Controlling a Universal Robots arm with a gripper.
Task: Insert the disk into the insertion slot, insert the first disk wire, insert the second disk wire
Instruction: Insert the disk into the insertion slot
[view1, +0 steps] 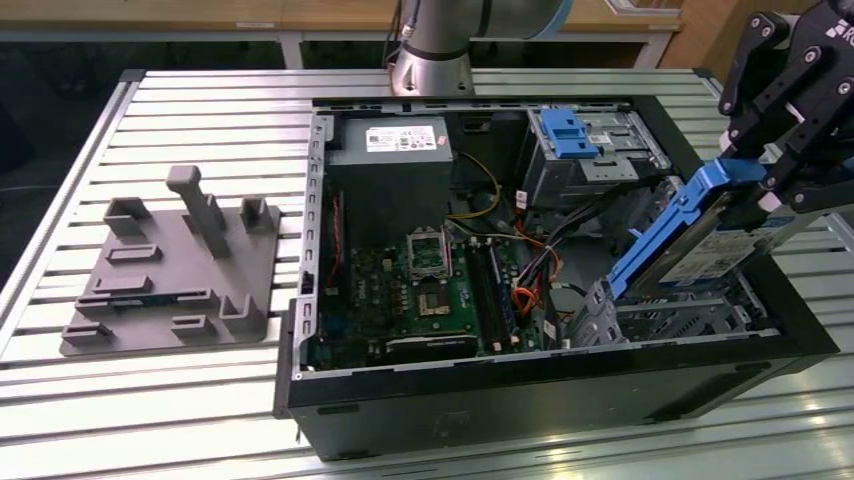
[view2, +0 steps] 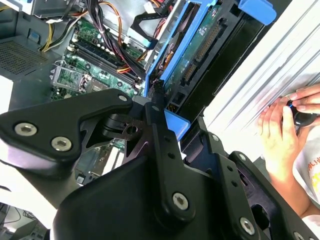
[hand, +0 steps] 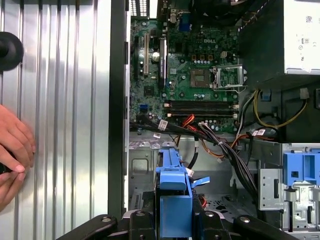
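Observation:
The disk (view1: 705, 252), a silver drive in a bright blue carrier rail, hangs steeply tilted at the exterior view's right, its lower end just above the insertion slot (view1: 674, 318). That slot is the low silver perforated cage in the case's front right corner. My gripper (view1: 771, 182) is shut on the disk's upper blue end. The second wrist view shows the disk's (view2: 197, 47) underside and connector with the black fingers (view2: 159, 125) clamped on the blue rail. The blue rail (hand: 173, 192) stands between the gripper's (hand: 173, 222) links in the first wrist view.
A bundle of black and orange wires (view1: 534, 272) lies loose between the motherboard (view1: 427, 290) and the slot. A taller grey cage with a blue latch (view1: 585, 140) stands behind. A person's hand (view2: 280, 135) rests on the slatted table beside the case. A grey fixture (view1: 174, 270) sits at the exterior view's left.

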